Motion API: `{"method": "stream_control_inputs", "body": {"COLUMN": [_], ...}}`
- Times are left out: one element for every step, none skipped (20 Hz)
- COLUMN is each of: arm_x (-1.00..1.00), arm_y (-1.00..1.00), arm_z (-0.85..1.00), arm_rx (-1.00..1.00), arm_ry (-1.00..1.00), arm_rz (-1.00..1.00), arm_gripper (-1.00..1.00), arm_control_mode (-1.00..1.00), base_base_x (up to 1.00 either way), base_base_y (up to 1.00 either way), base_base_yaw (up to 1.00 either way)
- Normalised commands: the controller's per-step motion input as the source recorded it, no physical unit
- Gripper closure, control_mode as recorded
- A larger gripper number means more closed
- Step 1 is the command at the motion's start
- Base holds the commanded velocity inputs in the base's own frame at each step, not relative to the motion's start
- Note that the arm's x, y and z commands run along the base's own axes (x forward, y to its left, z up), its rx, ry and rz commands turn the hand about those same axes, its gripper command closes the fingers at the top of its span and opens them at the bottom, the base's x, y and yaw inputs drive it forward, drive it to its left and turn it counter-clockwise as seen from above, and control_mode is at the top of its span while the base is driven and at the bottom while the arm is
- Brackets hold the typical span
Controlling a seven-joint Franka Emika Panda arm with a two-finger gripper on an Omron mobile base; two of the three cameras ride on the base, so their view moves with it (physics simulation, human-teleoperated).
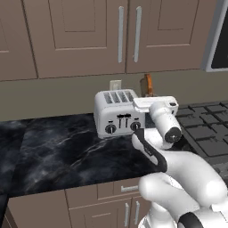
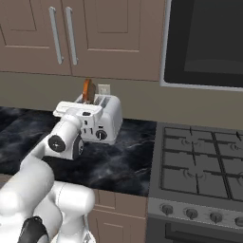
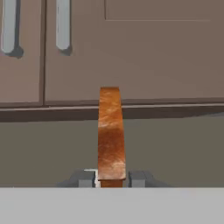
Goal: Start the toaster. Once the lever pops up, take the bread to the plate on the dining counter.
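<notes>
One slice of bread [image 3: 110, 131] is pinched edge-on between the two fingertips [image 3: 85, 178] of the gripper [image 3: 111, 179], and it is held upright above them in the hand view. In the left base view the bread [image 1: 148, 84] is seen raised above the right end of the toaster [image 1: 116, 113], just behind the white hand. The toaster is set on the black marbled counter [image 1: 58, 151], against the wall, beside the stove [image 2: 199, 166].
</notes>
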Motion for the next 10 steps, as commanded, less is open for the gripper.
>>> {"method": "stream_control_inputs", "body": {"arm_x": [-1.00, -1.00, -1.00, -1.00, -1.00, -1.00, -1.00, -1.00, -0.99, -0.96], "arm_y": [-0.06, -0.09, -0.10, -0.07, -0.07, -0.03, -0.01, -0.02, 0.00, 0.00], "arm_z": [0.56, 0.56, 0.54, 0.52, 0.49, 0.39, 0.31, 0.21, 0.21, 0.27], "arm_rx": [0.00, 0.00, 0.00, 0.00, 0.00, 0.00, 0.00, 0.00, 0.00, 0.00], "arm_ry": [0.16, 0.16, 0.17, 0.19, 0.20, 0.22, 0.21, 0.21, 0.23, 0.26], "arm_rz": [0.00, 0.00, 0.00, 0.00, 0.00, 0.00, 0.00, 0.00, 0.00, 0.00], "arm_gripper": [1.00, 1.00, 1.00, 1.00, 1.00, 1.00, 1.00, 1.00, 1.00, 1.00], "arm_control_mode": [-1.00, -1.00, -1.00, -1.00, -1.00, -1.00, -1.00, -1.00, -1.00, -1.00], "base_base_x": [0.00, 0.00, 0.00, 0.00, 0.00, 0.00, 0.00, 0.00, 0.00, 0.00], "base_base_y": [0.00, 0.00, 0.00, 0.00, 0.00, 0.00, 0.00, 0.00, 0.00, 0.00], "base_base_yaw": [0.00, 0.00, 0.00, 0.00, 0.00, 0.00, 0.00, 0.00, 0.00, 0.00]}}
